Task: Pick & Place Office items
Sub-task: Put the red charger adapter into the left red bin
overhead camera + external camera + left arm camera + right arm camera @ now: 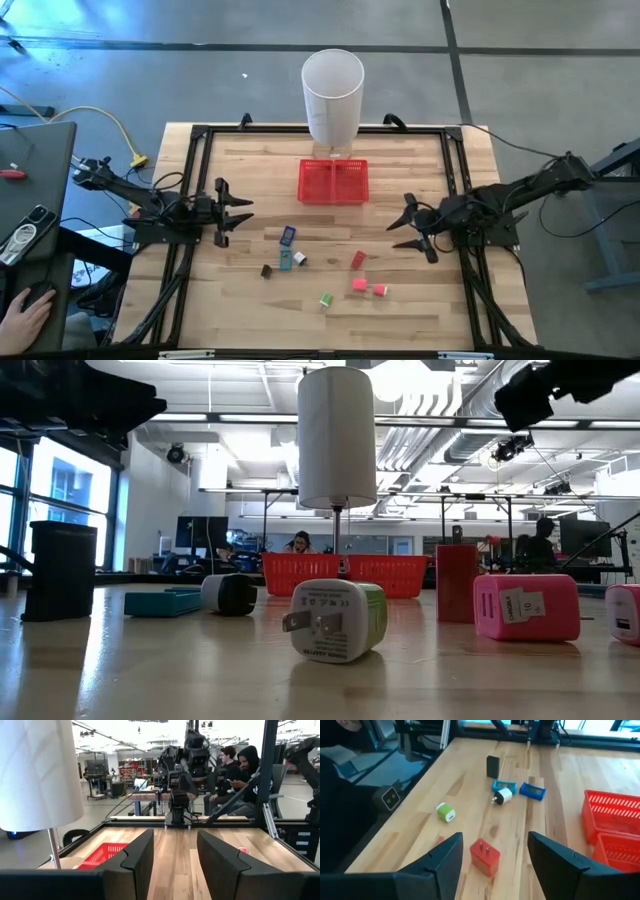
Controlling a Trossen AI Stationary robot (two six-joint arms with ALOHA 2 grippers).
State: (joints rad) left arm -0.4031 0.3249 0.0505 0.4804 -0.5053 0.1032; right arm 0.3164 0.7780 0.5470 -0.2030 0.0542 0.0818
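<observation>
A: Looking down on the wooden table [250,310], I count 8 small block-like office items scattered near its front half: a blue flat piece [288,236], a dark brown block [266,271], a teal flat piece, a white plug [292,259], a red block [359,260], 2 pink blocks [359,284] and a green-and-white plug [326,300]. None sits in the red mesh 2-compartment tray [334,181].

B: And the arms?

A: The left gripper [240,212] hovers at the table's left with fingers spread, holding nothing. The right gripper [402,226] hovers on the right, also spread and empty, with the red block just ahead of it.

B: Risks?

A: I judge the pieces could skid or tip if a fingertip lands off-centre, since they are tiny and light. The tall white lamp behind the tray could be bumped on the carry.
</observation>
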